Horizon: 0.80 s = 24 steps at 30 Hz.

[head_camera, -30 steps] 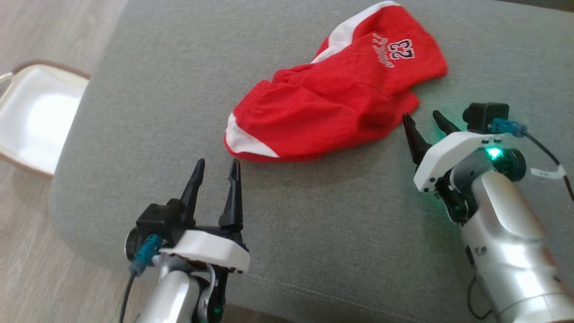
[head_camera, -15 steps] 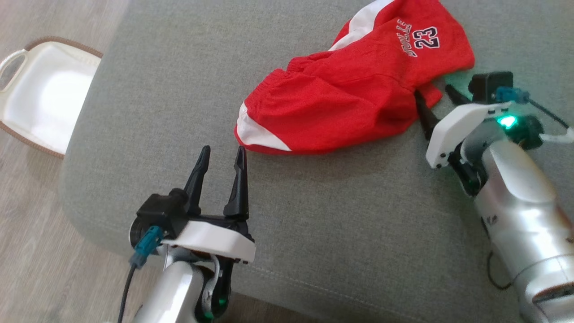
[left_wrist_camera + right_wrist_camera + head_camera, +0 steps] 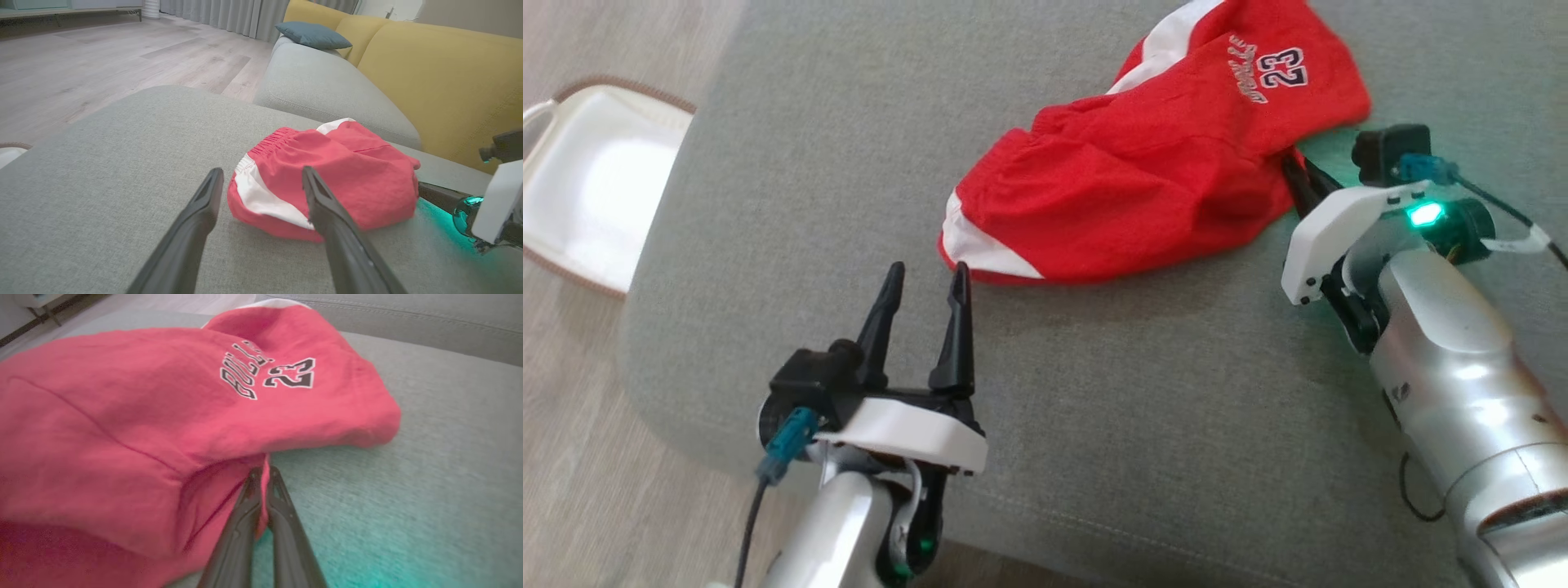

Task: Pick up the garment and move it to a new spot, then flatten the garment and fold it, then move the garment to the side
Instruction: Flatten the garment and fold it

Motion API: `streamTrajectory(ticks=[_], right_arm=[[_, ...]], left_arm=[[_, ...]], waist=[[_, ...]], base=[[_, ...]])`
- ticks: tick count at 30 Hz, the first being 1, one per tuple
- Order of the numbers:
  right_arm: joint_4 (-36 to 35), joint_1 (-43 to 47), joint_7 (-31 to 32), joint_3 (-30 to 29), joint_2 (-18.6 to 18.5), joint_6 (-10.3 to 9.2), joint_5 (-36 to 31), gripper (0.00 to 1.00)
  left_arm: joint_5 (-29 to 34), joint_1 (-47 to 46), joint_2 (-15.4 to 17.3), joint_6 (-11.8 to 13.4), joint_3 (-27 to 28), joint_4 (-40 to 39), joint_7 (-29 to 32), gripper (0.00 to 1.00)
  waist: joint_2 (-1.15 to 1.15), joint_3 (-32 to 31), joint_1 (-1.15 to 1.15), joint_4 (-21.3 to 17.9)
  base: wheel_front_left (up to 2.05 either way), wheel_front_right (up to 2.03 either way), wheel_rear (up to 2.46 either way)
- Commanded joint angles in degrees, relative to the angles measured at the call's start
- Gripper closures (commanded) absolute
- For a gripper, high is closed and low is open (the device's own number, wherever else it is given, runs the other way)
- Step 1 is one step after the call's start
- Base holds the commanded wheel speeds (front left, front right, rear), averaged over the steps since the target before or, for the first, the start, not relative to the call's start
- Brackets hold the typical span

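The red garment [image 3: 1152,188] lies on the cushion [image 3: 1135,425], long axis near-left to far-right. The right claw [image 3: 263,475] is clamped on its right edge. The left claw [image 3: 929,271], fingers apart, points at its striped corner.

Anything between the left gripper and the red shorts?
Only bare grey cushion separates the open left gripper from the red shorts; clearest in the left wrist view.

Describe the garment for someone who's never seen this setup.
On the big grey cushion, look toward its far side. The crumpled red shorts lie there, pinched by the right gripper; white side stripes and a printed 23 mark them.
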Motion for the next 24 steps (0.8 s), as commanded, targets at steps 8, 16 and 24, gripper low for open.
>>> streamTrajectory(ticks=[8,16,24], right_arm=[[-1.06,2.86,-5.78,-0.77,1.45,0.18,5.44,1.00],[-5.63,7.53,-8.95,-2.57,-0.62,0.18,11.14,1.00],[-11.59,14.23,-9.02,-5.92,-4.00,0.18,12.17,1.00]], left_arm=[[1.04,-0.51,0.50,-0.51,4.60,-1.08,-0.29,0.00],[2.17,1.23,0.50,-1.20,6.61,-0.90,-0.29,0.00],[3.12,3.27,0.50,-1.92,8.64,-0.95,-0.29,0.00]], waist=[[0.00,-3.92,0.00,-4.19],[0.00,-7.36,0.00,-8.54],[0.00,-10.75,0.00,-12.86]], base=[[0.00,0.00,0.00],[0.00,0.00,0.00],[0.00,0.00,0.00]])
